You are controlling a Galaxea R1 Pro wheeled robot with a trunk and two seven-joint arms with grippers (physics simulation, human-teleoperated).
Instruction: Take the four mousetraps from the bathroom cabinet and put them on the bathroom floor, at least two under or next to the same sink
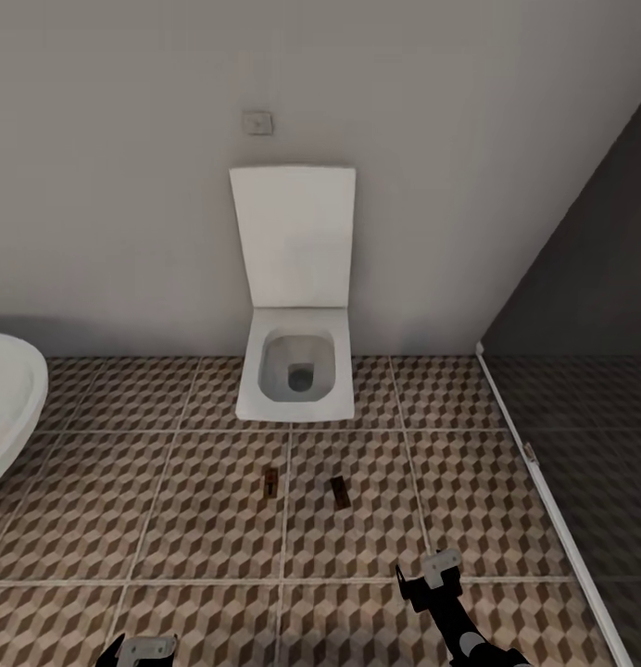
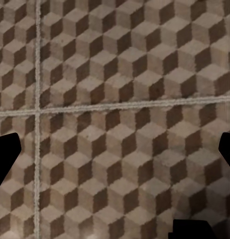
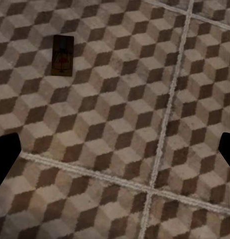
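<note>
Right gripper (image 1: 430, 576) low over cube-patterned bathroom floor (image 1: 200, 519), fingers spread wide, holding nothing. Left gripper (image 1: 135, 648) at bottom edge of head view, jaws likewise wide apart and empty in wrist view. Two mousetraps lay flat on floor in front of square white toilet (image 1: 295, 371), lid up: left mousetrap (image 1: 270, 483), right mousetrap (image 1: 339, 491), near each other, apart. Sink edge (image 1: 6, 408) at far left. Dark glass partition (image 1: 580, 389) on right.

Cube-patterned bathroom floor (image 2: 125, 74); dark hand (image 2: 115, 154) fingertips (image 2: 5, 154) seemingly apart.
</note>
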